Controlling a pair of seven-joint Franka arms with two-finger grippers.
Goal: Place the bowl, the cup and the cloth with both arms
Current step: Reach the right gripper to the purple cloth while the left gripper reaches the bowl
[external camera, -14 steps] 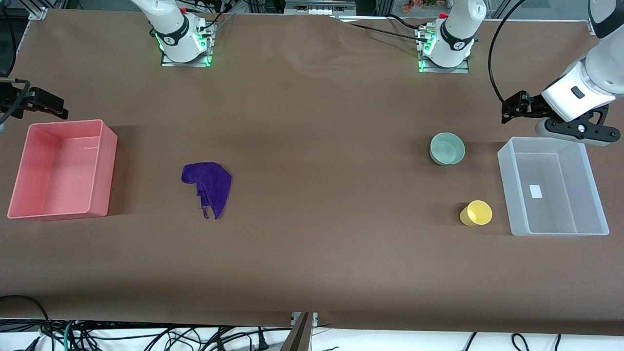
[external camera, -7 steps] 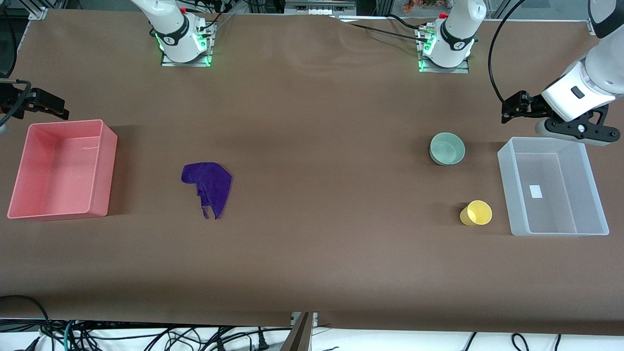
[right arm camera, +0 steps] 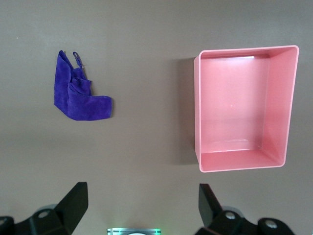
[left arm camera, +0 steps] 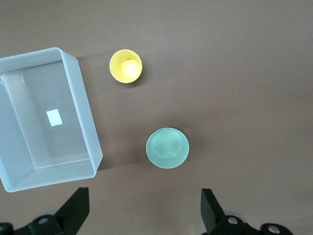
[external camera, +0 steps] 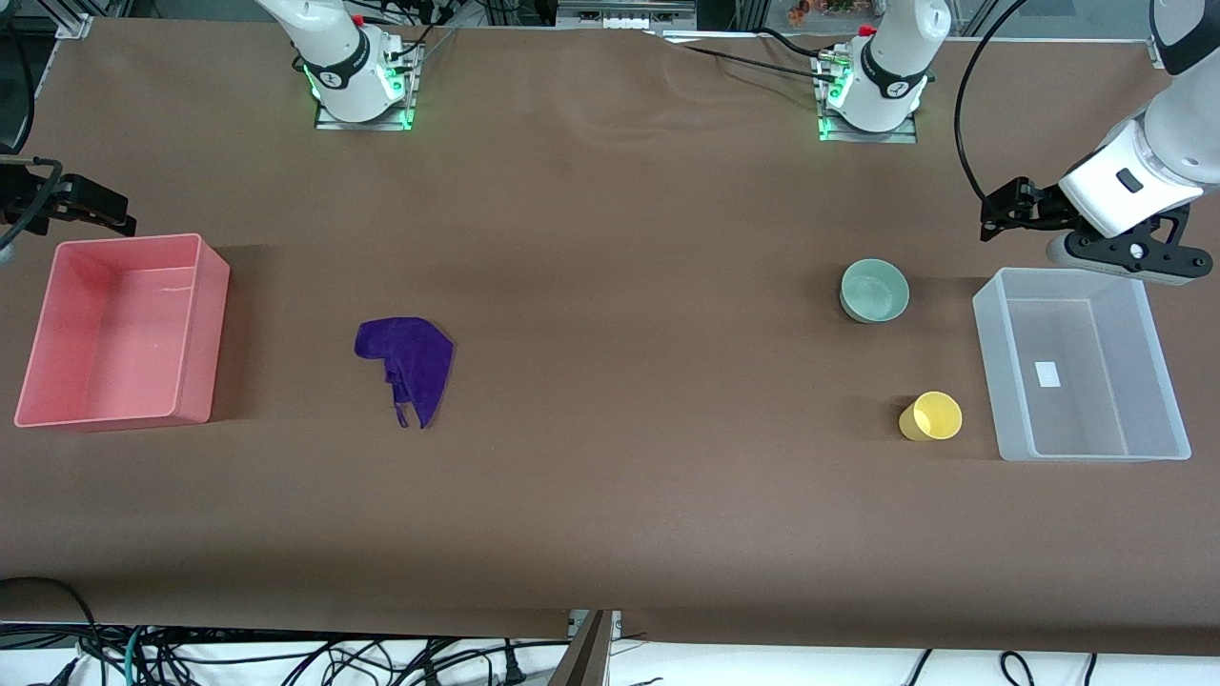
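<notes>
Deep purple cloth (external camera: 407, 364), pale mint-green bowl (external camera: 874, 290), plain yellow cup (external camera: 931, 416), pink bin (external camera: 202, 329), clear bin (external camera: 994, 362), brown table (external camera: 629, 476).

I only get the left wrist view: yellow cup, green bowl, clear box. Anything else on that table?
Observer: A purple cloth lies toward the right arm's end of the table.
Operator: Any box there too?
Observer: A pink box stands beside the cloth, closer to that end.
Operator: And the other arm?
Observer: The right pincer hangs open over the table, by the pink box.
</notes>
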